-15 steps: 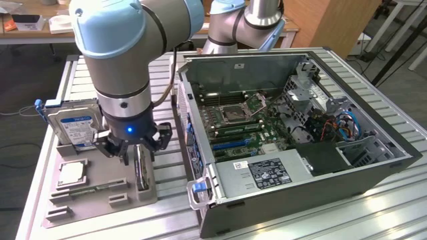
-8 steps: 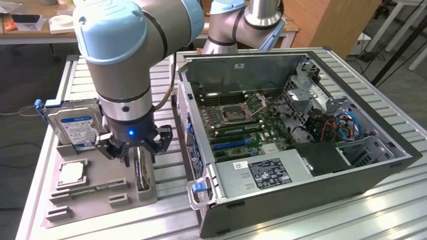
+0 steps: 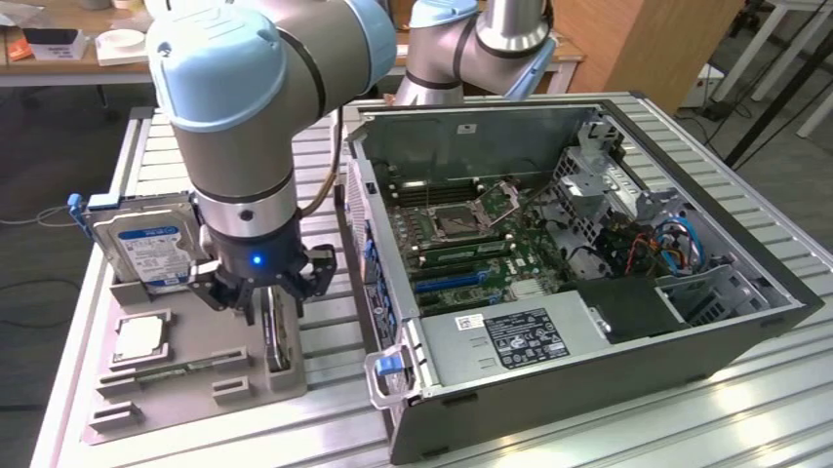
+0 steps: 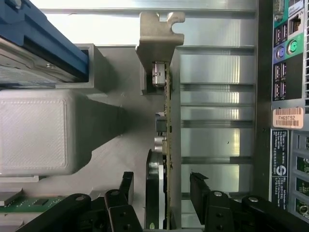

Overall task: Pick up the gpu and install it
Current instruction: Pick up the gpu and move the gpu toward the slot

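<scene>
Jaws stand released, one on each side of the gpu (image 4: 168, 130), daylight showing on both sides; nothing is gripped. The gpu stands on edge in a slot of the grey holder (image 4: 113, 164), along the holder's edge nearest the computer case (image 3: 586, 390), with its metal bracket (image 4: 155, 36) at one end. Risk, as I judge it: a dark cooler (image 4: 153, 193) bulges from one face of the card, so that jaw may meet it before the other jaw meets the bare board. That would push the card sideways in its slot and give a skewed hold. A thin board pinched off-centre could also pivot when lifted, and the bracket might snag the holder's wall. On the holder's side away from the case stands the hard drive (image 3: 147, 249), upright, with a processor (image 3: 140, 336) lying flat and a memory stick (image 3: 182, 369) standing on edge in the holder; a wide swing of the arm (image 3: 241, 127) could clip the drive. Beyond the holder, the case lies open on the counter (image 3: 729, 419). The wrist view gives the clearance at each jaw and the card's edge-on alignment, which the arm hides from outside. The exterior view gives the open case with its motherboard (image 3: 482, 253).
</scene>
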`<act>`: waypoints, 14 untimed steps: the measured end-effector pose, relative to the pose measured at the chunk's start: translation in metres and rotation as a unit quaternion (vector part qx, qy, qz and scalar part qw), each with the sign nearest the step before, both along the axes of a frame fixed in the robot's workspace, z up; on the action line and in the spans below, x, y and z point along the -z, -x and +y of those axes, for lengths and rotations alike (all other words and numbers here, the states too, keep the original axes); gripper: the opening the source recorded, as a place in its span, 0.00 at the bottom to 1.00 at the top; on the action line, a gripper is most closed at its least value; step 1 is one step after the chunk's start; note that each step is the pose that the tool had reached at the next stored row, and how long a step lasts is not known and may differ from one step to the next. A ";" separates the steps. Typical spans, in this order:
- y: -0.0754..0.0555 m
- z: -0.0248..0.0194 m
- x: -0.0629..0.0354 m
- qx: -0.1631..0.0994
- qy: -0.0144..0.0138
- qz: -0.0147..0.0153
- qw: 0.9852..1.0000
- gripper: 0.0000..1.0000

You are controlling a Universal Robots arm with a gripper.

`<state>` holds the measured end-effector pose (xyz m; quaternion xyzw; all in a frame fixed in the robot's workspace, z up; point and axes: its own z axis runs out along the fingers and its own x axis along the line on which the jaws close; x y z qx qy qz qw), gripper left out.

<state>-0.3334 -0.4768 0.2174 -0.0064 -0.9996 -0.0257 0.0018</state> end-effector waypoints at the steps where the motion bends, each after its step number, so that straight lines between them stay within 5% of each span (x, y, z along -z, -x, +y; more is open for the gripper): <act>1: 0.000 0.0012 0.0008 0.000 0.000 0.000 1.000 0.59; 14: 0.006 0.0023 0.0026 0.000 0.000 0.000 1.000 0.59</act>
